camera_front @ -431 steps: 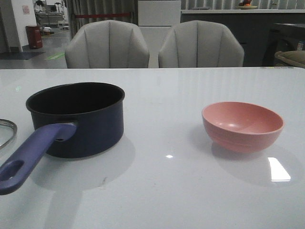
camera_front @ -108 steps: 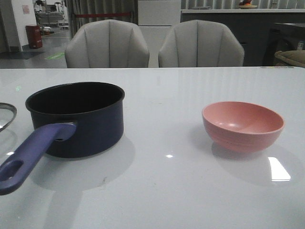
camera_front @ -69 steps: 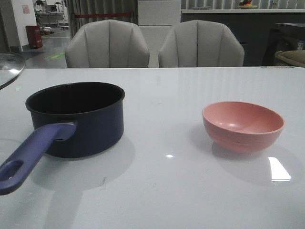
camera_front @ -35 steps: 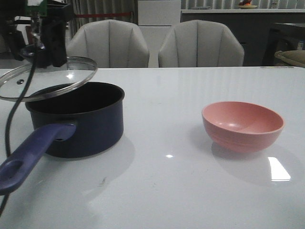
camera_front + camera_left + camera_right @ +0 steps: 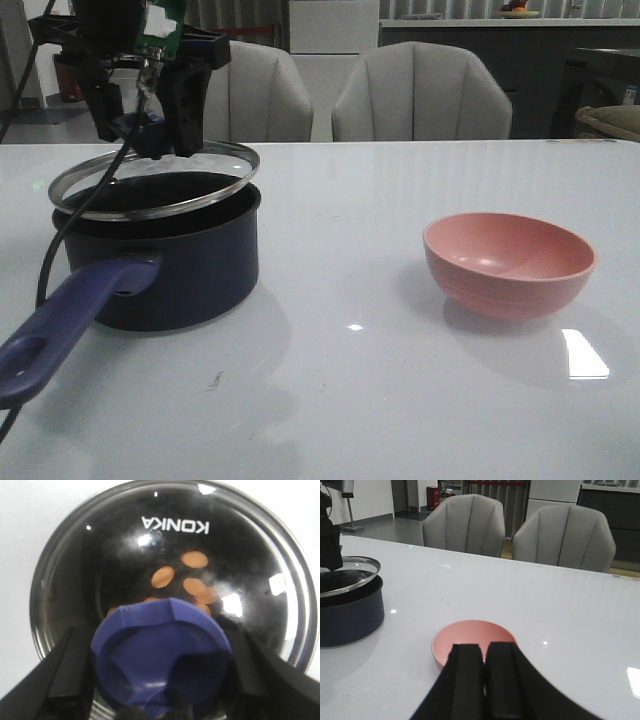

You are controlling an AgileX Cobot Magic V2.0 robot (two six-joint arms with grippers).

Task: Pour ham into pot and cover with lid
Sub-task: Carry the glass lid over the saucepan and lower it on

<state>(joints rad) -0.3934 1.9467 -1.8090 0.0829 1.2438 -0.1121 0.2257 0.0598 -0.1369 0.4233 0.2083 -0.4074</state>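
The navy pot (image 5: 170,265) stands at the table's left, its blue-purple handle (image 5: 60,320) pointing toward the front left. My left gripper (image 5: 150,135) (image 5: 160,680) is shut on the blue knob (image 5: 160,655) of the glass lid (image 5: 155,180) (image 5: 100,555). It holds the lid slightly tilted right over the pot's mouth; I cannot tell whether the rims touch. Through the glass, orange-pink ham pieces (image 5: 194,560) lie on the pot's bottom. My right gripper (image 5: 484,652) is shut and empty, hovering on the near side of the empty pink bowl (image 5: 470,632) (image 5: 510,265).
Two grey chairs (image 5: 420,95) stand behind the table's far edge. A black cable (image 5: 55,245) hangs from the left arm down past the pot's handle. The pink bowl sits at the right, well apart from the pot.
The left gripper came in from the left with the lid, which has moved right and down, from over the pot's left rim to centred over its mouth.
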